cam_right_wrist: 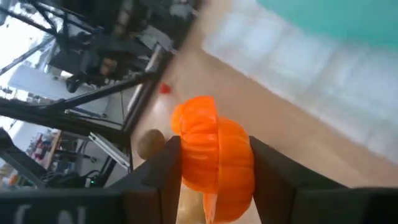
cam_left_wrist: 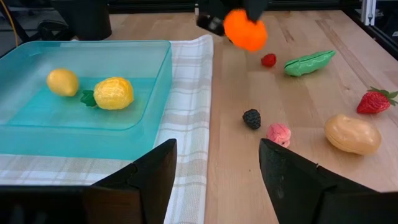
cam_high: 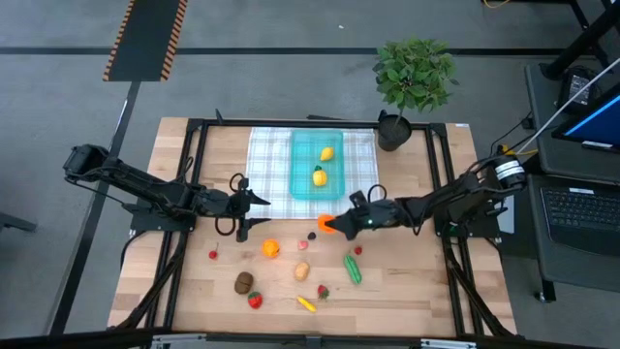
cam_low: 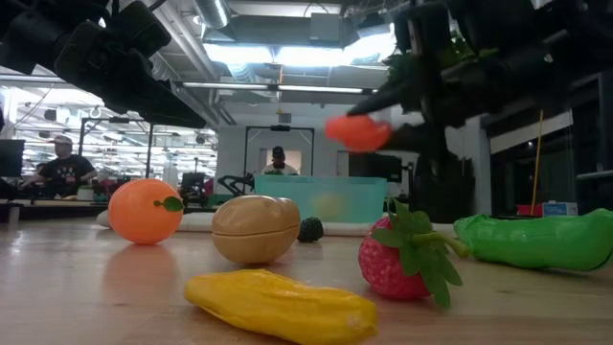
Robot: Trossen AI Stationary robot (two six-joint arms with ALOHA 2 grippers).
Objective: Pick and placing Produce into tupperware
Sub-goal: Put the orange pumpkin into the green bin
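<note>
The teal tupperware [cam_high: 306,184] stands on a checked cloth at the far middle of the table, with two yellow fruits [cam_left_wrist: 113,93] inside. My right gripper [cam_high: 334,227] is just near of the tupperware, shut on an orange ribbed fruit [cam_right_wrist: 214,158]. My left gripper [cam_left_wrist: 217,180] waits open at the cloth's left edge, touching nothing. Loose produce lies on the near half of the table: an orange [cam_high: 271,248], a tan potato [cam_high: 302,270], a kiwi [cam_high: 244,282], strawberries [cam_high: 255,301], a green pod [cam_high: 353,269], a yellow piece [cam_high: 306,303] and small berries [cam_left_wrist: 252,118]. My right gripper pinches the orange fruit between its two fingers [cam_right_wrist: 163,171], one on each of its opposite sides [cam_right_wrist: 186,163]. The fingers reach in from the table's right, tipped slightly downward. The fruit is lifted clear of the table [cam_low: 357,132].
A potted plant [cam_high: 415,78] stands at the far right corner. The checked cloth [cam_high: 266,165] spreads under and left of the tupperware. Black frame rails [cam_high: 184,242] run along both sides of the table. People [cam_low: 65,168] are in the room beyond.
</note>
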